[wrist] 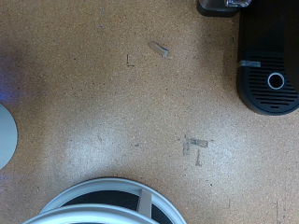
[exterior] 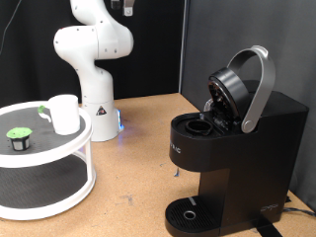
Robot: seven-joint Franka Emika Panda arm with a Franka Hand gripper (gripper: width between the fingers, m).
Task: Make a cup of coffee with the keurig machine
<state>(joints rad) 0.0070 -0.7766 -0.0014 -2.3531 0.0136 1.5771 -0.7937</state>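
The tool is cut off above the exterior view.

I work in what looks like a robotics lab, not a home kitchen. My white arm base point(exterior: 96, 109) is bolted straight onto a bare particle-board desk point(exterior: 138, 158), with black curtains point(exterior: 158, 44) hung behind it. A keurig machine point(exterior: 232, 148) stands alone on the right, and a white two-tier round stand point(exterior: 44, 163) on the left serves as a staged shelf.

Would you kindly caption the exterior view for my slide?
Keurig machine stands lid-up; white cup and pod wait on the round stand; gripper out of frame.
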